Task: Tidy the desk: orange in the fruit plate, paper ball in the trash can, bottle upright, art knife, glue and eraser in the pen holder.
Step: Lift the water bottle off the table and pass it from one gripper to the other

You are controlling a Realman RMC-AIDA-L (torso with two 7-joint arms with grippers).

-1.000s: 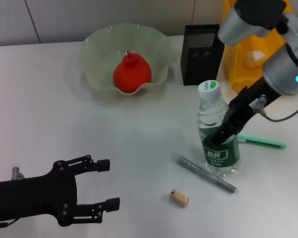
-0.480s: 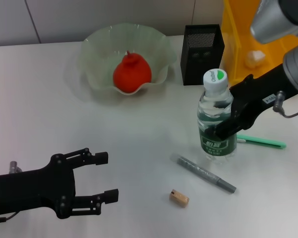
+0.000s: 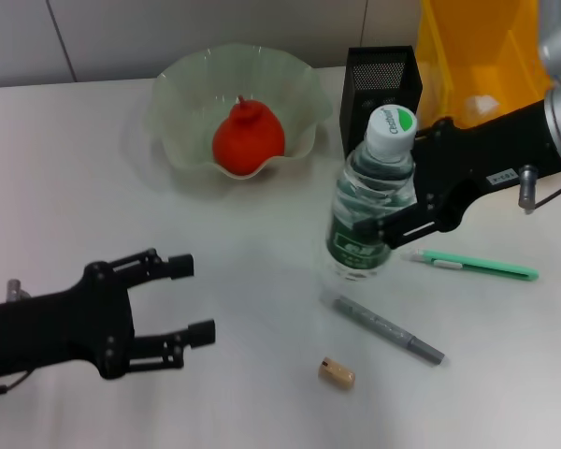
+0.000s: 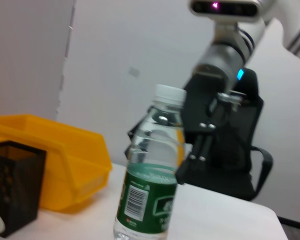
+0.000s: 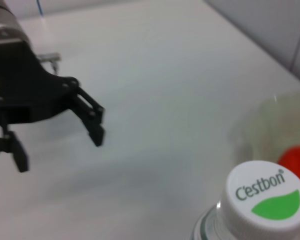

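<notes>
Clear plastic bottle (green label, cap on) hangs above the desk, clamped by the right gripper. Left gripper hovers nearby, fingers spread wide and empty.

grey pen, black office chair

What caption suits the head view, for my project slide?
Right end effector grips the upright bottle above the desk; left end effector waits open.
</notes>
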